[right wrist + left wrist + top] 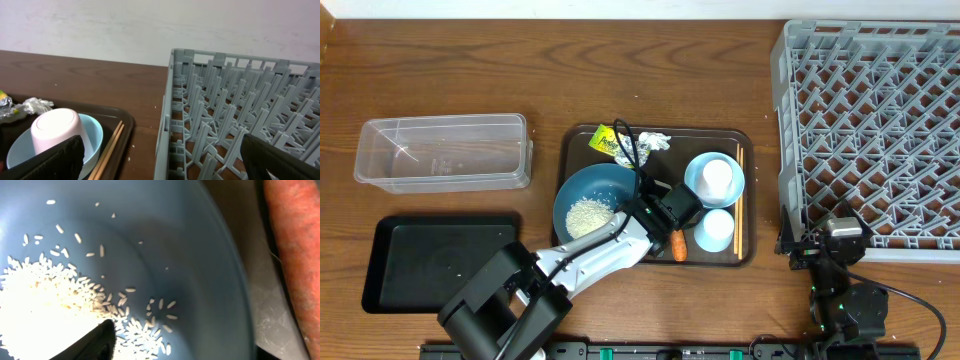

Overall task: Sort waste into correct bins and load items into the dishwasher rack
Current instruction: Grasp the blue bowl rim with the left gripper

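Observation:
The dark-blue bowl (pixel 582 190) with a heap of white rice (pixel 588 216) sits on the left of the brown serving tray (pixel 748 140). My left gripper (pixel 655 208) is at the bowl's right rim. In the left wrist view one black finger (pixel 97 342) rests inside the bowl (pixel 190 245) beside the rice (pixel 45 300); the other finger is hidden. An orange carrot (pixel 678 244) (pixel 295 255) lies just outside the rim. My right gripper (pixel 165 160) hangs open and empty by the grey rack's (pixel 870 130) front-left corner.
A light-blue bowl (pixel 698 166) holds an upturned pale cup (pixel 717 177); a second cup (pixel 713 230) stands in front of it. Chopsticks (pixel 739 190) lie along the tray's right edge, the wrapper (pixel 625 145) at its back. Clear tub (pixel 445 150) and black tray (pixel 440 260) stand left.

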`<state>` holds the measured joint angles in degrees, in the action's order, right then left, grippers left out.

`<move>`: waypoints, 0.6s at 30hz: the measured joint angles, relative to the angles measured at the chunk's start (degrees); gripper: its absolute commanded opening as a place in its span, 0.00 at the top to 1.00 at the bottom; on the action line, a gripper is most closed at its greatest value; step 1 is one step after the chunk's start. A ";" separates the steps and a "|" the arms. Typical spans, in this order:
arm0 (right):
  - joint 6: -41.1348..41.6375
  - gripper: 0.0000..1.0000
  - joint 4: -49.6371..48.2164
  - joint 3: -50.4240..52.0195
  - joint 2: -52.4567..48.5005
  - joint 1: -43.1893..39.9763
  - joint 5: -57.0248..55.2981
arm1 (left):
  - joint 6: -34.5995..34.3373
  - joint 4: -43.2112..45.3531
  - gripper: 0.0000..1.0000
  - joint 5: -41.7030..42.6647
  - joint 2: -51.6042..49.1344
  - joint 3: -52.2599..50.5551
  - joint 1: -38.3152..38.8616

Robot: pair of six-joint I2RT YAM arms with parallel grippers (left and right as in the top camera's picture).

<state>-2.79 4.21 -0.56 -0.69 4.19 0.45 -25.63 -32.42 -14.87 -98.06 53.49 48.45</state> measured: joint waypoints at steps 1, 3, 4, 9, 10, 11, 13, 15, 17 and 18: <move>0.00 0.01 0.00 0.00 0.00 0.00 0.00 | 0.07 0.11 0.42 0.09 0.00 0.00 0.00; 0.00 0.01 0.00 0.00 0.00 0.00 0.02 | 0.02 0.46 0.48 0.15 0.00 0.00 0.00; 0.00 0.01 0.00 0.00 0.00 0.00 0.02 | -0.09 0.59 0.49 0.20 0.00 0.00 0.00; 0.00 0.01 0.00 0.00 0.00 0.00 0.00 | -0.07 0.66 0.58 0.48 0.00 0.00 0.00; 0.00 0.01 0.00 0.02 0.00 0.00 0.00 | -0.13 0.70 0.61 0.57 0.00 0.00 0.00; 0.00 0.01 0.00 0.00 0.00 0.00 0.02 | -0.02 0.72 0.63 0.63 0.00 0.00 0.00; 0.00 0.01 0.00 0.00 0.00 0.00 0.00 | -0.04 0.76 0.66 0.76 0.00 0.00 0.00; 0.00 0.01 0.00 0.00 0.00 0.00 0.02 | 0.04 0.76 0.71 0.83 0.00 0.00 0.00; 0.00 0.01 0.00 0.00 0.00 0.00 0.00 | 0.09 0.76 0.74 0.81 0.00 0.00 0.00; 0.00 0.01 0.00 0.00 0.00 0.00 0.00 | 0.13 0.79 0.76 0.79 0.00 0.00 0.00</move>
<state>-2.79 4.21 -0.56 -0.69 4.19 0.45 -25.50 -31.64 -14.09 -98.06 53.49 48.45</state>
